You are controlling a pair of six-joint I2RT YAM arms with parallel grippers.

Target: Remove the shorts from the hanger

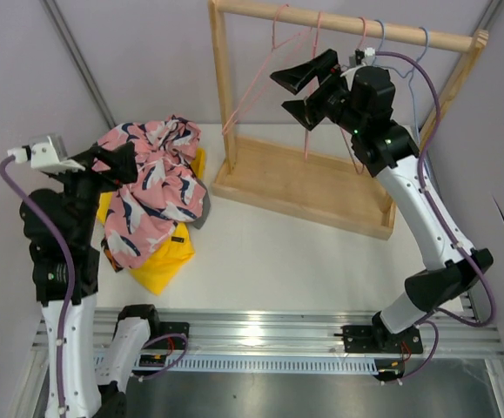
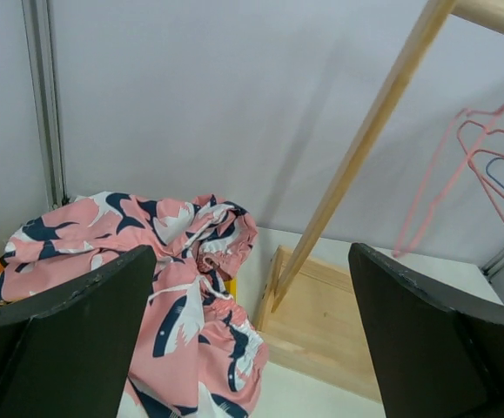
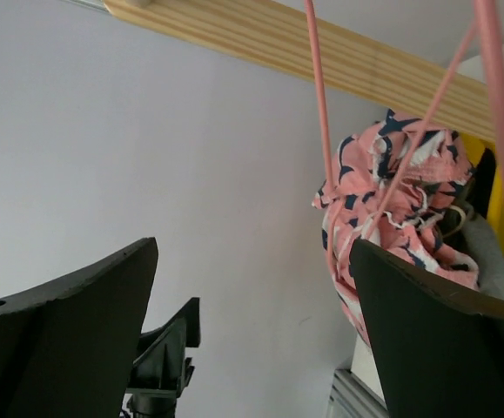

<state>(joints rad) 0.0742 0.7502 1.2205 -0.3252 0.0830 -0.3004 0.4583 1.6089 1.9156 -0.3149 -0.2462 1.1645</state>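
The pink shark-print shorts (image 1: 151, 187) lie crumpled on top of a pile on the table at the left, over the yellow shorts (image 1: 166, 259). A dark grey edge (image 1: 202, 209) shows at the pile's right side. The camouflage and black pairs are hidden. My left gripper (image 1: 117, 163) is open and empty high above the pile's left part; its wrist view shows the pink shorts (image 2: 182, 296) under the left finger (image 2: 69, 322). My right gripper (image 1: 302, 91) is open and empty, raised beside a bare pink hanger (image 1: 279, 39). The pink wire (image 3: 319, 104) shows in its wrist view.
A wooden rack with a top rail (image 1: 347, 24), a left post (image 1: 221, 87) and a base tray (image 1: 308, 185) stands at the back. Bare pink and blue hangers (image 1: 421, 43) hang on the rail. Grey walls close in on both sides.
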